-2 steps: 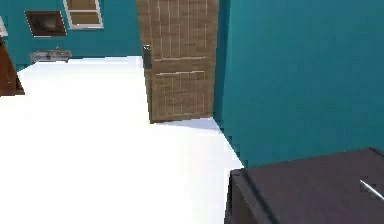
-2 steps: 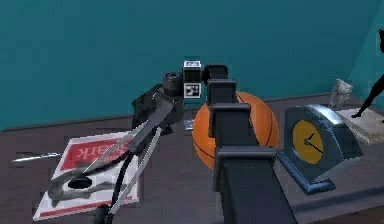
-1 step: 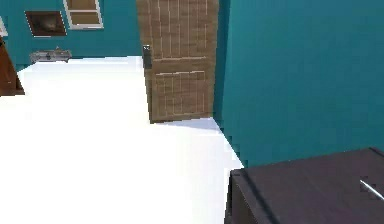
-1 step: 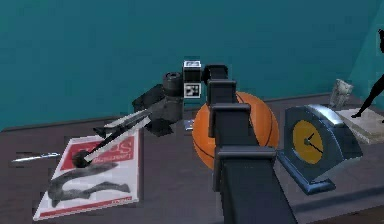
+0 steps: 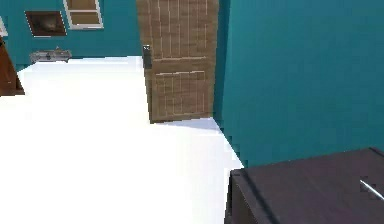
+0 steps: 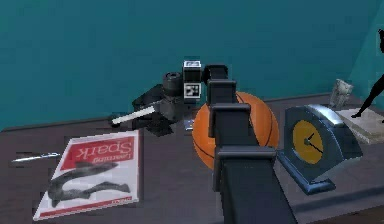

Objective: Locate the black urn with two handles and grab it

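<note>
Cannot tell whether tool (image 6: 135, 115) holds anything, with dark counter (image 6: 170, 195) right behind it. Just right of tool: orange ball (image 6: 262, 125), then blue clock (image 6: 315, 145). Below and left of tool: magazine (image 6: 95, 170) lying flat. Far right of tool, cut by the edge: dark curved shape (image 6: 374, 95), perhaps the urn, too little seen to say.

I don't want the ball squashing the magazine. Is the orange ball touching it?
Apart. The arm side view shows a strip of bare dark tabletop between the orange ball and the magazine.
</note>
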